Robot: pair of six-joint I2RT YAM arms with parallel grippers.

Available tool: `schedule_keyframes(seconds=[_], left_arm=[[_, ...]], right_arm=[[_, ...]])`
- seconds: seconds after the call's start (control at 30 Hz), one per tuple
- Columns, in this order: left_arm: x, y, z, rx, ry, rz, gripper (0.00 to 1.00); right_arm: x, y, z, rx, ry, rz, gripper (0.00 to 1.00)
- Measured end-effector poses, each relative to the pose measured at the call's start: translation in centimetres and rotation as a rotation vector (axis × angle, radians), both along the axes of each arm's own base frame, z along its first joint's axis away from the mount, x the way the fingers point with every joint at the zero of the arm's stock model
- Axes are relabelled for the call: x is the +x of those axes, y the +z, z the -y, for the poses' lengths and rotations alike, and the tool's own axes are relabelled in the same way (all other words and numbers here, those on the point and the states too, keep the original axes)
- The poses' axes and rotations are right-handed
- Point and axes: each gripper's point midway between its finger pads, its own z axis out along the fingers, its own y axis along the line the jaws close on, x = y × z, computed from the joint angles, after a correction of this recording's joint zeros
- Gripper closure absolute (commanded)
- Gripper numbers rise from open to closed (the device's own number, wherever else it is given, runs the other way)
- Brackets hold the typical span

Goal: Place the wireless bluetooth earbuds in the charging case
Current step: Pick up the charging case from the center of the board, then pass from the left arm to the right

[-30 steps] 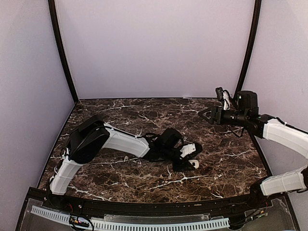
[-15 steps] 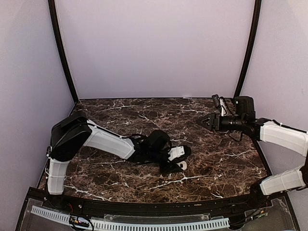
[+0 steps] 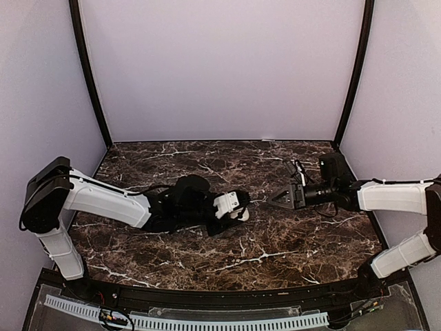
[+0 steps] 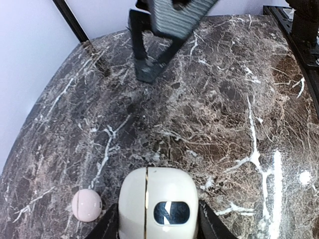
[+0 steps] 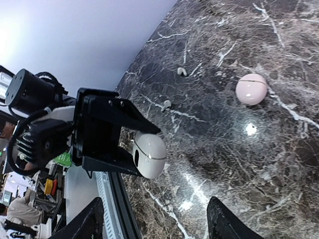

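Centrally, left pincer (image 3: 233, 205) clamps charging case (image 4: 154, 204); right pincer (image 3: 277, 198) wide, holding nothing, near it; both well off table (image 3: 310, 241) edges.

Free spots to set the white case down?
Bare: the near strip of the table along the front edge; the back-right corner behind the right gripper. Crowded: around the left gripper holding the white case, pink case and earbuds near it.
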Motion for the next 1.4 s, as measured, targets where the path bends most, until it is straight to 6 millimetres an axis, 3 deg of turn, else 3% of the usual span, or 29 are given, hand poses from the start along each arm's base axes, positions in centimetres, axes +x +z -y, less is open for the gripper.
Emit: schedule_keyframes(seconds=[0.27, 0.67, 0.97, 1.4], left_arm=[[-0.1, 5.5, -0.3, -0.104, 0.02, 0.106, 0.6], [-1.0, 4.9, -0.1, -0.087, 0.015, 0.123, 0.6], [-1.1, 5.7, -0.2, -0.104, 0.027, 0.151, 0.61], [-1.4, 6.0, -0.3, -0.099, 0.032, 0.192, 0.6]], right_arm=[[-1.8, 0.4, -2.3, 0.083, 0.112, -0.042, 0.35], [-5.1, 1.2, -6.8, 0.165, 0.265, -0.049, 0.46], [-5.0, 1.1, -7.7, 0.184, 0.259, -0.067, 0.65], [-4.6, 1.1, -8.1, 0.204, 0.246, -0.098, 0.71]])
